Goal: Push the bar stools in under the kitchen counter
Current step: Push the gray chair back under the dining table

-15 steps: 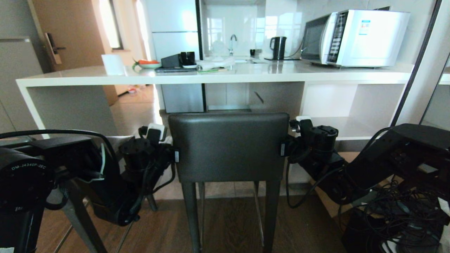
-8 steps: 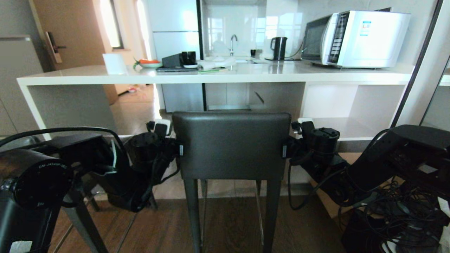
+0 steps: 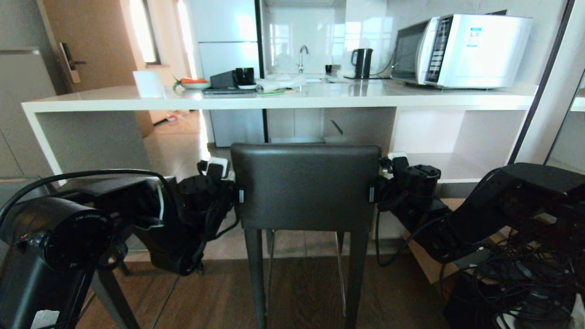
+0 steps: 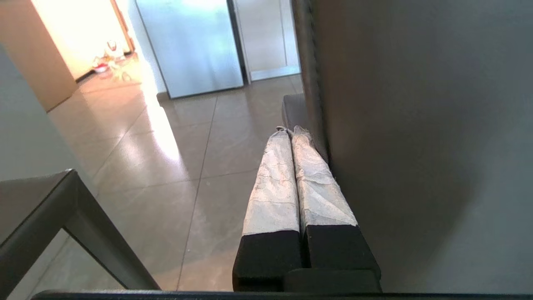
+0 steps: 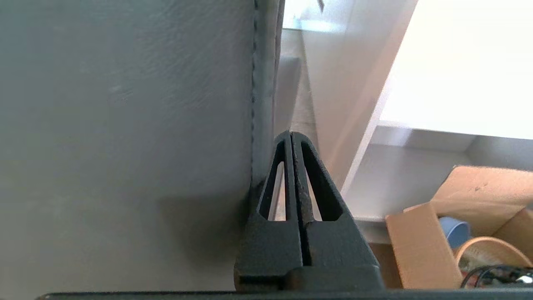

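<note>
While the bar stool stands upright on the dark wood floor in front of the kitchen bench, its dark grey backrest faces the head camera and sits below the white slab's edge, roughly at the middle of the opening; both tools flank that backrest. The left tool has its taped fingers pressed together, closed on nothing, lying along the backrest's left edge; the right tool is likewise closed and empty — its black fingers meet at the tips beside the backrest's right, stitched edge. A second stool shows only as a seat corner and leg near the left arm. On the bench stand a white microwave with a blue-and-white label too small to read, a black kettle and a bowl; a cardboard box lies near the open shelves. Writing on the left arm's motor housing is there, but not clearly legible.
</note>
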Motion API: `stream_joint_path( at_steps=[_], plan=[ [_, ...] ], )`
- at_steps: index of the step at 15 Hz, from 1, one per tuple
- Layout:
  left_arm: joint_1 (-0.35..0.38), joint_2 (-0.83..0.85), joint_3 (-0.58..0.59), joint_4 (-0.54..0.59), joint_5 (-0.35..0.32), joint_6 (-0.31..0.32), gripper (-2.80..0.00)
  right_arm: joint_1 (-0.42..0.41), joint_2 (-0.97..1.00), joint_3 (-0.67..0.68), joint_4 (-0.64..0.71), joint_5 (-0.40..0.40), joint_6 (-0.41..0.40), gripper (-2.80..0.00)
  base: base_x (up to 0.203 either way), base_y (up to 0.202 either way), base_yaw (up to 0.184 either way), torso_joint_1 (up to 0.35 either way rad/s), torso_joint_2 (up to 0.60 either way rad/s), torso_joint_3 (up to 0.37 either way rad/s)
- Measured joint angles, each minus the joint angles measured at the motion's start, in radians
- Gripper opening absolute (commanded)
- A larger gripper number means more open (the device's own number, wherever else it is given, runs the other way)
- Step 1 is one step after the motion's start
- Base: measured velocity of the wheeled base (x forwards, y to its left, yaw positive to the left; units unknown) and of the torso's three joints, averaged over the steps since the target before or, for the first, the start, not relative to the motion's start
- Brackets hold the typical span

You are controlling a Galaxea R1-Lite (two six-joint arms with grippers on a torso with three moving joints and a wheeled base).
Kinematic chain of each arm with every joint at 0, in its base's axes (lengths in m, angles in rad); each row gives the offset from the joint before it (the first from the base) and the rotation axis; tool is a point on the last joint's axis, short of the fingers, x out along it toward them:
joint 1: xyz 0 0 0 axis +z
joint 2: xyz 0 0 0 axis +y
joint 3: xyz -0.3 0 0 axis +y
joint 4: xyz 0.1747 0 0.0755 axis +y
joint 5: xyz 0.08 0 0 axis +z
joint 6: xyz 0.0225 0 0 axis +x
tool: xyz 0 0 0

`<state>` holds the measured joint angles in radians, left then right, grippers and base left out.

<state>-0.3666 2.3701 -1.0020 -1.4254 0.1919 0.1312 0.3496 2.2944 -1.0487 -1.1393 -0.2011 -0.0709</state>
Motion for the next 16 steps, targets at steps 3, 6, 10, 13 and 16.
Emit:
stream_joint_path(
  at_steps=[3,6,10,13,16],
  plan=[
    [0.005,-0.001,0.015,-0.001,0.003,0.002,-2.80,0.010,0.025,-0.032,-0.003,-0.008,-0.003,-2.80,0.000,0.000,0.000,0.000,0.00,0.000],
    [0.006,-0.002,0.017,-0.003,0.005,0.005,-2.80,0.014,0.029,-0.032,-0.006,-0.009,-0.002,-2.80,0.000,0.000,0.000,0.000,0.00,0.000],
    [0.006,-0.003,0.016,-0.001,0.007,0.011,-2.80,0.015,0.027,-0.031,-0.001,-0.007,-0.003,-2.80,0.000,0.000,0.000,0.000,0.00,0.000],
    [0.006,-0.007,0.017,-0.002,0.012,0.012,-2.80,0.017,0.027,-0.032,0.001,-0.003,-0.004,-2.80,0.162,0.000,0.002,0.005,0.00,0.003],
    [0.006,-0.009,0.025,-0.005,0.014,0.011,-2.80,0.017,0.026,-0.031,0.002,-0.003,-0.019,-2.80,0.189,0.000,0.001,0.001,0.00,0.001]
  ],
)
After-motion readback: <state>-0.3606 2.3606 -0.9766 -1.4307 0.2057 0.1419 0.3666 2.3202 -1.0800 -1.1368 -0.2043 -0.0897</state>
